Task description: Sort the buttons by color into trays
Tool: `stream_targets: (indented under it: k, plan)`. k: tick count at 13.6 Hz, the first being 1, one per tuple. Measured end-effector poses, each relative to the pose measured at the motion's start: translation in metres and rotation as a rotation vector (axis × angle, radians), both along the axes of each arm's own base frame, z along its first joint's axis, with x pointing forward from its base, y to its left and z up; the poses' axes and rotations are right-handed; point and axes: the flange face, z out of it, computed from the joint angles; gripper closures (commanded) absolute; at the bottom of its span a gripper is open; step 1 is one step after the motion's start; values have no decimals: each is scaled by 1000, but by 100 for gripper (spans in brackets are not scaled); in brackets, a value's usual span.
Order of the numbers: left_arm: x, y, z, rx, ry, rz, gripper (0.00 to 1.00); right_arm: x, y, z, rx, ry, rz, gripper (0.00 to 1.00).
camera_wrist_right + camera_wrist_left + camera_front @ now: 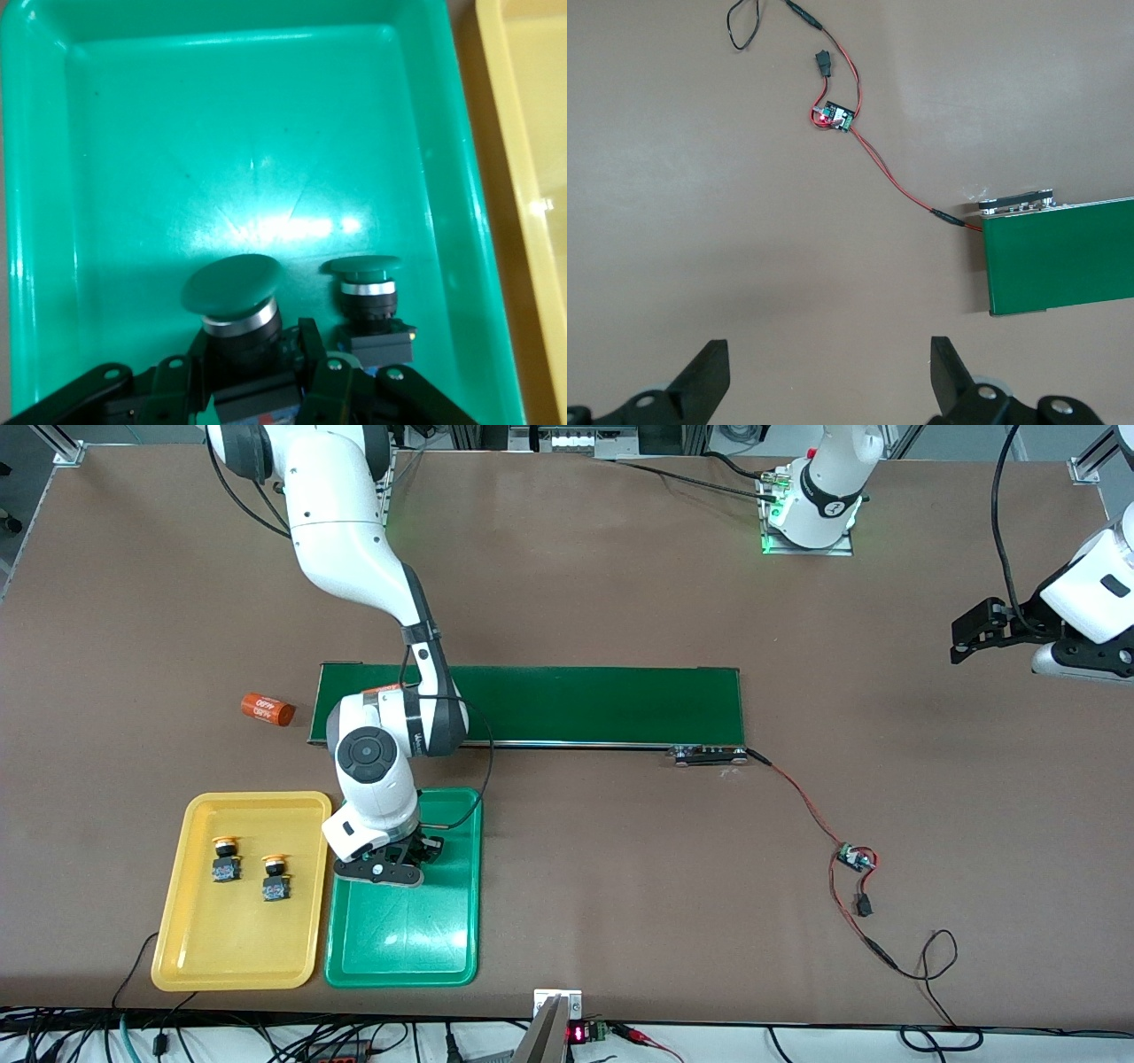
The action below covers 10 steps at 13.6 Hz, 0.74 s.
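My right gripper reaches down into the green tray, at the tray's end toward the conveyor belt. It is shut on the black body of a green-capped button. A second green button lies on its side on the tray floor right beside it. The arm hides both in the front view. Two yellow-capped buttons sit in the yellow tray next to the green one. My left gripper waits open over bare table at the left arm's end.
A long dark green conveyor belt crosses the middle of the table. An orange cylinder lies off its end toward the right arm. A small circuit board with red wires trails from the belt's other end.
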Motion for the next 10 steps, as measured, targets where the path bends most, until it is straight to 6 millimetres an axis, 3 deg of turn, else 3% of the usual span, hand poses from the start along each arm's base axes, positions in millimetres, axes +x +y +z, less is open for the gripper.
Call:
stream_targets:
  k: [1,3,5,7,10]
  plan:
    - [0,0,0,0,0,0,0,0,1,-1,13,3,-3,0]
    - [0,0,0,0,0,0,0,1,6,9,56,13,-20,0]
    - [0,0,0,0,0,0,0,0,13,34,81,41,-25,0]
    - [0,0,0,0,0,0,0,-1,8,81,96,78,-38,0]
    - [0,0,0,0,1,0,0,-6,-26,164,85,120,-77,0]
